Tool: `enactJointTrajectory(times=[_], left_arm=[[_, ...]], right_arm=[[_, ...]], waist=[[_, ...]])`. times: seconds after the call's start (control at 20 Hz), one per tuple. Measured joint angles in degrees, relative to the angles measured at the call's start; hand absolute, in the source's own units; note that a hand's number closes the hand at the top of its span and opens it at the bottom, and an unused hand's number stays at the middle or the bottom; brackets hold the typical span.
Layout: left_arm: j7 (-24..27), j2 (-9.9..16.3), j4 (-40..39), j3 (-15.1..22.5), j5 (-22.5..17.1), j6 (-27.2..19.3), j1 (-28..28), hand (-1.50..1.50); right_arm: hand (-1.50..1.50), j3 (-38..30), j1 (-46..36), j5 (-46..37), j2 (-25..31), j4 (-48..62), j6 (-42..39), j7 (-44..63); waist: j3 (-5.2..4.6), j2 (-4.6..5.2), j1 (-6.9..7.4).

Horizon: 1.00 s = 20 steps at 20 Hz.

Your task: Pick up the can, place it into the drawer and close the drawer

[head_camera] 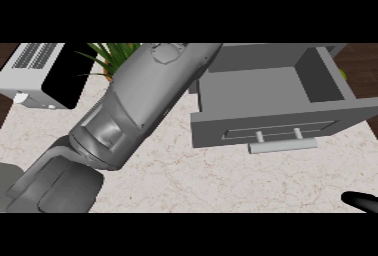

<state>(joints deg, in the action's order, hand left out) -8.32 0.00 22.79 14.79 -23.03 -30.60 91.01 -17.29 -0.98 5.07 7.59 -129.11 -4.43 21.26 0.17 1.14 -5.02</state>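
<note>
Pale marbled desk (221, 175) carries our open grey drawer (280, 107); we cannot tell our right hand's (362, 201) state.

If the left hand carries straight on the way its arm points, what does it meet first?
Hard to say: the left forearm runs up-right beside the open drawer, near its left wall, and the hand lies beyond the view's top edge. Nothing visible blocks it.
</note>
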Motion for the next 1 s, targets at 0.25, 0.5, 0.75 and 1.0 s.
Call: enactJointTrajectory(times=[0.25, 0.5, 0.75, 1.0], left_arm=[[1.87, 0.00, -2.60, 1.56, -1.90, -3.59, 0.72, -1.50], [3.34, 0.00, -4.06, 2.66, -3.54, -5.09, 1.39, -1.50], [4.73, 0.00, -4.51, 2.63, -6.06, -6.21, 1.50, -1.50], [6.19, 0.00, -4.46, 1.90, -8.82, -6.62, 1.87, -1.50]], right_arm=[[-1.50, -0.02, -1.78, 0.30, 1.01, 1.09, -0.16, 0.78], [-1.50, 0.66, -3.54, -2.19, 2.91, 1.68, -0.77, -0.08], [-1.50, 2.20, -5.16, -5.80, 5.13, 2.04, -2.05, -2.24], [-1.50, 5.76, -8.49, -13.22, 8.07, 4.39, -2.93, -5.00]], waist=[[0.03, 0.24, -0.72], [0.02, 0.39, -0.78], [0.01, 0.50, -0.96], [-0.02, 0.78, -0.54]])
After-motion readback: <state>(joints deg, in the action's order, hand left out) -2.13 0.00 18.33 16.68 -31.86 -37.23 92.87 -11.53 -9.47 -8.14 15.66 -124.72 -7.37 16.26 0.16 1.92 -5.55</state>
